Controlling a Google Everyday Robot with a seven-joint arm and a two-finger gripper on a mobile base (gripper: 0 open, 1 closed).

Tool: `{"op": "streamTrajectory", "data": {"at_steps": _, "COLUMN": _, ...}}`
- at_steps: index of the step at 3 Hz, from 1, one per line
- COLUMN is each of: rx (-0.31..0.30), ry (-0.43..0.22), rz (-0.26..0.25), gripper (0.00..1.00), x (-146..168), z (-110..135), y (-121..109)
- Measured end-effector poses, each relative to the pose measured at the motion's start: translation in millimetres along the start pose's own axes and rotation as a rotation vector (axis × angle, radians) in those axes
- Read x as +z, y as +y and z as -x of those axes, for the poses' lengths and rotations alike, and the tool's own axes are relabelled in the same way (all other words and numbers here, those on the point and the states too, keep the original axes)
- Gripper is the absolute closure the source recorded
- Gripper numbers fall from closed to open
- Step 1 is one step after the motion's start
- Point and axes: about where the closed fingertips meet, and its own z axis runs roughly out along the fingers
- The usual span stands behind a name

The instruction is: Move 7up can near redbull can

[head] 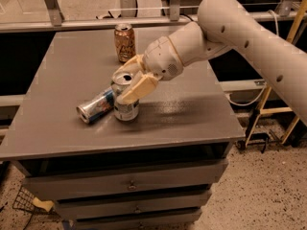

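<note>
The 7up can (126,108), silver-grey with green markings and an open pull-tab top, stands upright on the grey table top (72,61). My gripper (127,83) is opening around the 7up can, with one tan finger (136,88) across its front and the other behind its rim. The redbull can (96,105), slim with blue and silver panels, lies on its side just left of the 7up can, touching or nearly touching it.
A copper-orange can (124,43) stands upright near the table's back edge. The table is a cabinet with drawers (129,182) below. A rail runs behind it, and a wooden frame (268,110) stands at the right.
</note>
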Motion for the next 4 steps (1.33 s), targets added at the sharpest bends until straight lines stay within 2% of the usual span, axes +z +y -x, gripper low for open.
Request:
{"op": "streamTrajectory", "data": {"at_steps": 2, "rx": -0.002, "ry": -0.001, "rz": 0.007, "gripper": 0.30, "x": 3.9, "z": 1.5, "y": 0.5}}
{"op": "streamTrajectory", "data": {"at_steps": 3, "rx": -0.003, "ry": 0.001, "rz": 0.011, "gripper": 0.01, "x": 5.0, "z": 1.8, "y": 1.0}}
{"op": "streamTrajectory", "data": {"at_steps": 4, "rx": -0.003, "ry": 0.004, "rz": 0.010, "gripper": 0.00, "x": 3.6, "z": 1.1, "y": 1.3}}
